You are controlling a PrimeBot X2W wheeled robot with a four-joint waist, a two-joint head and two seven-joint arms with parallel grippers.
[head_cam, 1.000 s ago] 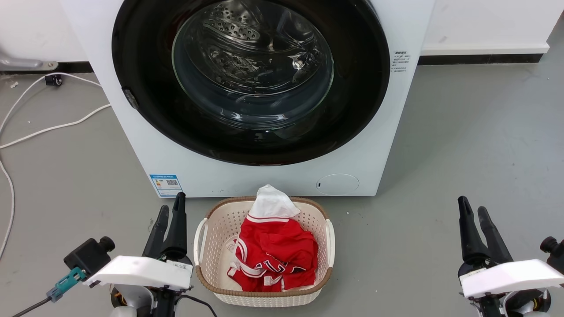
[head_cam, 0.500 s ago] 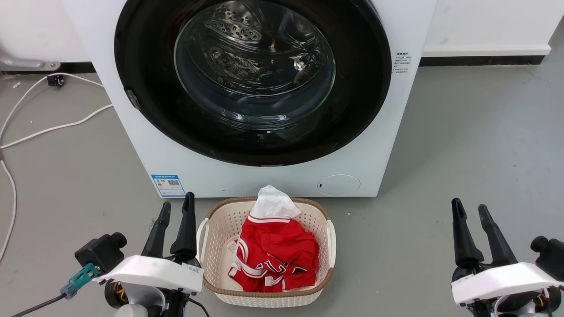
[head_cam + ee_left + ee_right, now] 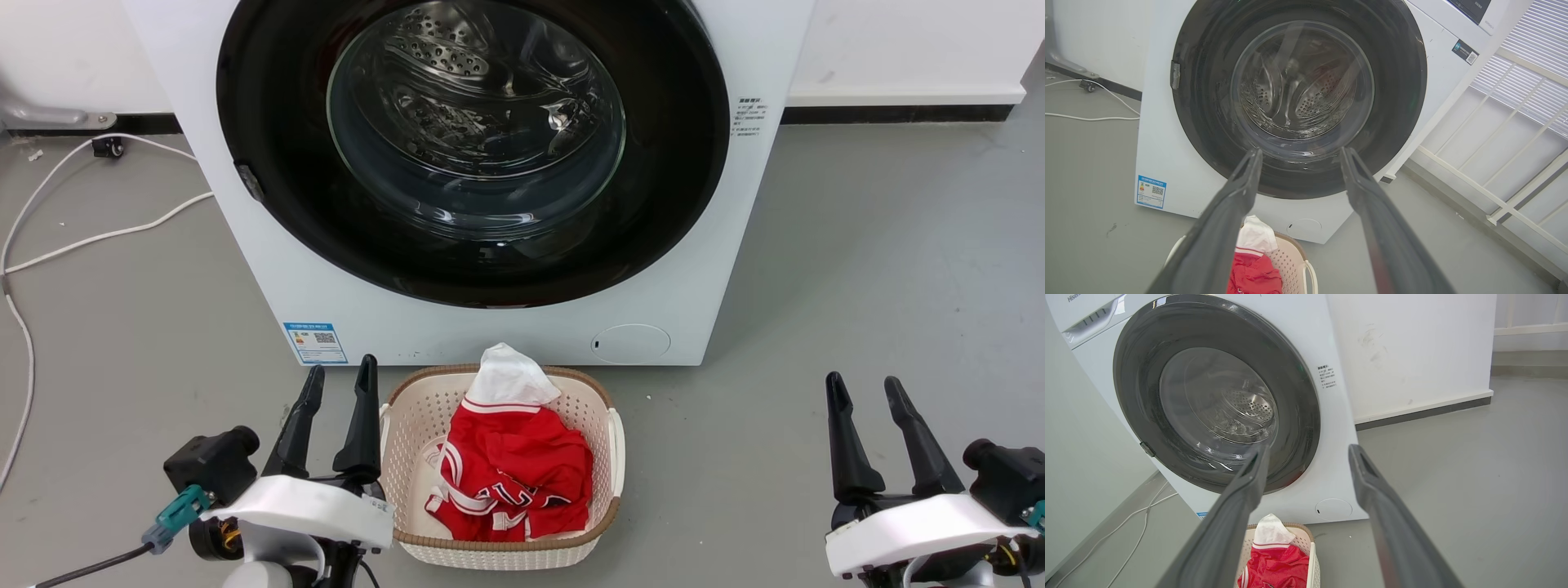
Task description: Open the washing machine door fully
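Observation:
The washing machine door (image 3: 478, 131) is a big glossy black round with a bulging glass window, lying shut against the white machine (image 3: 269, 278). A small dark handle tab (image 3: 249, 181) sits on its left rim. The door also fills the left wrist view (image 3: 1302, 81) and shows in the right wrist view (image 3: 1216, 396). My left gripper (image 3: 341, 367) is open, low at the lower left beside the basket, well short of the door. My right gripper (image 3: 861, 380) is open above bare floor at the lower right. Nothing sits between either pair of fingers (image 3: 1300, 152) (image 3: 1309, 449).
A cream laundry basket (image 3: 408, 392) holding a red and white garment (image 3: 510, 465) stands on the floor right before the machine. White cables (image 3: 98, 237) trail over the grey floor at left. A white slatted window frame (image 3: 1494, 163) stands beside the machine.
The left gripper has shifted right, closer to the basket, and the right gripper a little left. Both pairs of fingers have stayed open. The door stays shut.

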